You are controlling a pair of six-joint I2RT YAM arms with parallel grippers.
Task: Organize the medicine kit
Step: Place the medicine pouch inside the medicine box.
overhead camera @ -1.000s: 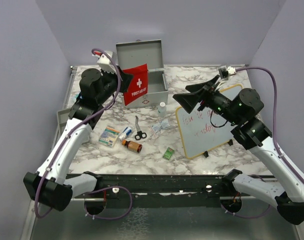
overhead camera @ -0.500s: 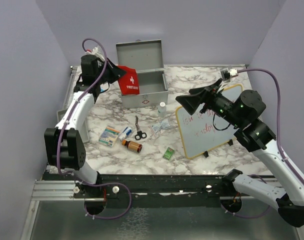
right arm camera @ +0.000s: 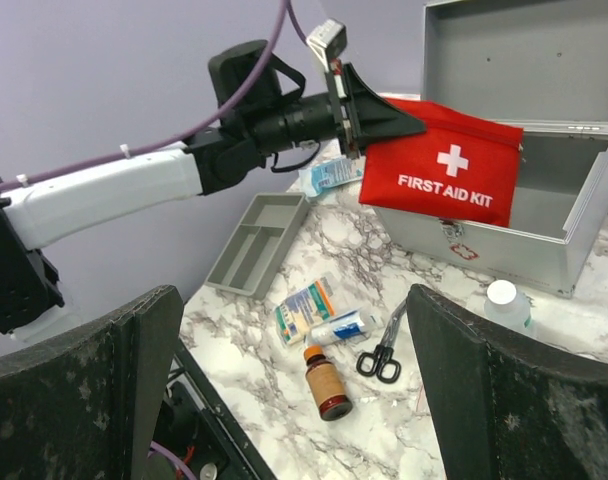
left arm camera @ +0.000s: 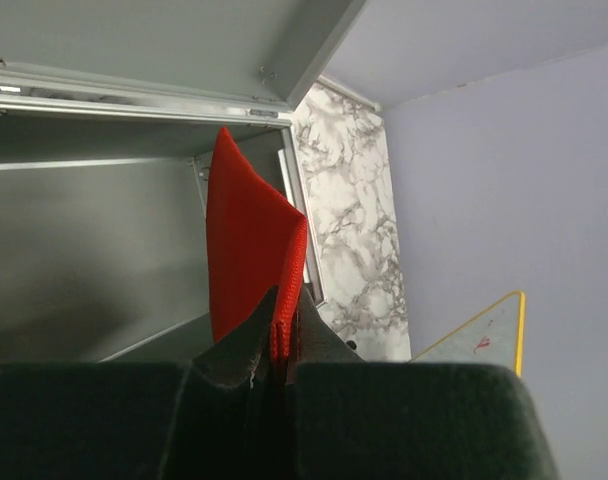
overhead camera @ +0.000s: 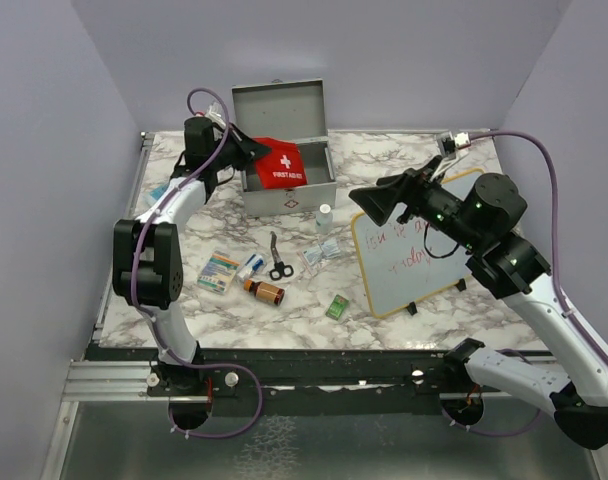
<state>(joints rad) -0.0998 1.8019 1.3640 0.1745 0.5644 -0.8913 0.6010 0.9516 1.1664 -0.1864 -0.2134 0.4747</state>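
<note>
The medicine kit [overhead camera: 289, 188] is a grey metal box at the back of the table, with its lid [overhead camera: 279, 110] standing open. It also shows in the right wrist view [right arm camera: 484, 250]. My left gripper [overhead camera: 256, 152] is shut on the left edge of a red "FIRST AID KIT" pouch [overhead camera: 286, 165] and holds it over the open box. The left wrist view shows the jaws [left arm camera: 281, 330] pinching the pouch's seam [left arm camera: 244, 240] above the box's inside [left arm camera: 84, 250]. My right gripper [overhead camera: 384, 200] is open and empty, hovering right of the box; its fingers [right arm camera: 84, 390] frame the loose items.
On the marble lie scissors [overhead camera: 277, 258], a brown bottle [overhead camera: 265, 291], a medicine carton [overhead camera: 219, 271], a tube [overhead camera: 249, 265], a white bottle [overhead camera: 325, 218], sachets [overhead camera: 324, 250] and a green packet [overhead camera: 336, 307]. A whiteboard [overhead camera: 414, 245] lies at the right. A grey divided tray [right arm camera: 256, 242] sits at the left edge.
My left arm has stretched toward the back and carried the red pouch from in front of the box down over its opening. My right arm has barely moved.
</note>
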